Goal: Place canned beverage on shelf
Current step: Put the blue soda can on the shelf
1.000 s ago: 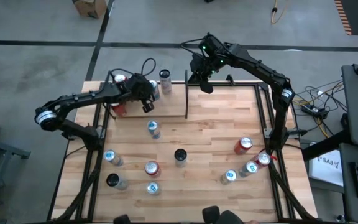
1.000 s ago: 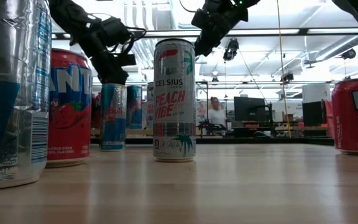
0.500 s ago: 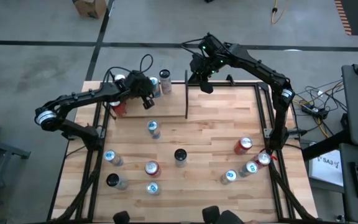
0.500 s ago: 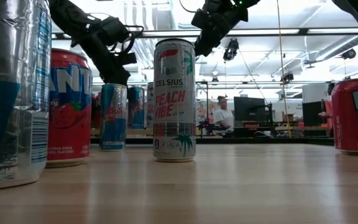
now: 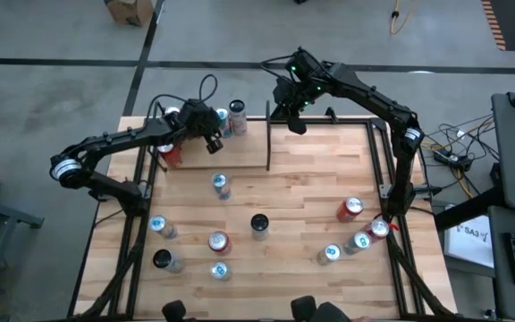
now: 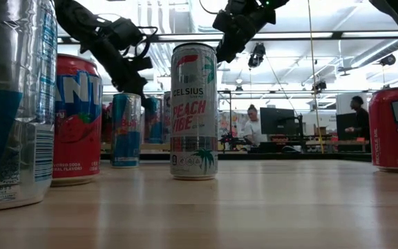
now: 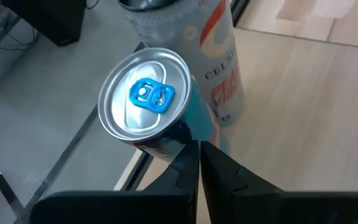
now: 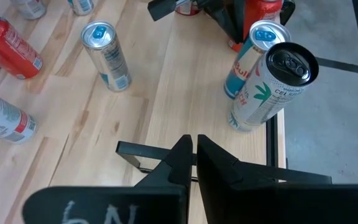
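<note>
The left gripper (image 5: pixel 211 143), fingers pressed together and holding nothing, hovers right beside the blue-tabbed can (image 7: pixel 146 99) standing in the shelf (image 5: pixel 267 168) bay at far left — the Celsius can (image 8: pixel 271 87) just beyond it. A careless sweep could topple both. The right gripper (image 5: pixel 297 125) waits likewise closed, empty.

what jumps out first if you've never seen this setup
Cans stand scattered over the wooden table. At its far edge the left gripper, shut, hovers beside a blue-tabbed can and a Celsius can in the narrow shelf bay. The right gripper, also shut, hangs by the shelf divider.
</note>
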Available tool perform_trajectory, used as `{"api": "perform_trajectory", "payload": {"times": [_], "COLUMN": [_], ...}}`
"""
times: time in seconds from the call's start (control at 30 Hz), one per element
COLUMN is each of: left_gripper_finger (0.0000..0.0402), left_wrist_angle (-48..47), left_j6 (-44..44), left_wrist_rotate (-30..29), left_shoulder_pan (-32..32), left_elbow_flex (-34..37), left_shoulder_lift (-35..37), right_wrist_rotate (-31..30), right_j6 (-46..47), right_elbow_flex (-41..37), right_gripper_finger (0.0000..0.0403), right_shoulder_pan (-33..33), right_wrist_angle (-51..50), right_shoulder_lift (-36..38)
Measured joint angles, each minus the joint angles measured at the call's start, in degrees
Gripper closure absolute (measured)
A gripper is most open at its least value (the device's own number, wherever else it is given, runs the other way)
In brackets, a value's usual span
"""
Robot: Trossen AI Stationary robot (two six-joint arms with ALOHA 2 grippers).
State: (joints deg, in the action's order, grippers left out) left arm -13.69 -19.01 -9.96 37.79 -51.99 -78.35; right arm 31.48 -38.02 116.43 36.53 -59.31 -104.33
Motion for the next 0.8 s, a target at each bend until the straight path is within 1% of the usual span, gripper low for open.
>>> {"api": "perform_trajectory", "payload": {"times": [0.7,0.8], "left_gripper_finger": [0.0402,0.0402], "left_wrist_angle": [0.81,-0.45], "left_j6": [0.25,1.51], "left_wrist_rotate": [0.0,0.01], "left_shoulder_pan": [0.47,0.19], "left_elbow_flex": [0.0,0.04], "left_shoulder_lift": [0.03,1.11], "right_wrist_rotate": [-0.02,-0.02], "right_j6": [0.16,2.7], "right_elbow_flex": [-1.38,-1.18], "right_gripper_finger": [0.039,0.039], "right_shoulder_pan": [0.0,0.0], "right_wrist_angle": [0.02,-0.09], "right_shoulder_lift": [-0.02,-0.02]}}
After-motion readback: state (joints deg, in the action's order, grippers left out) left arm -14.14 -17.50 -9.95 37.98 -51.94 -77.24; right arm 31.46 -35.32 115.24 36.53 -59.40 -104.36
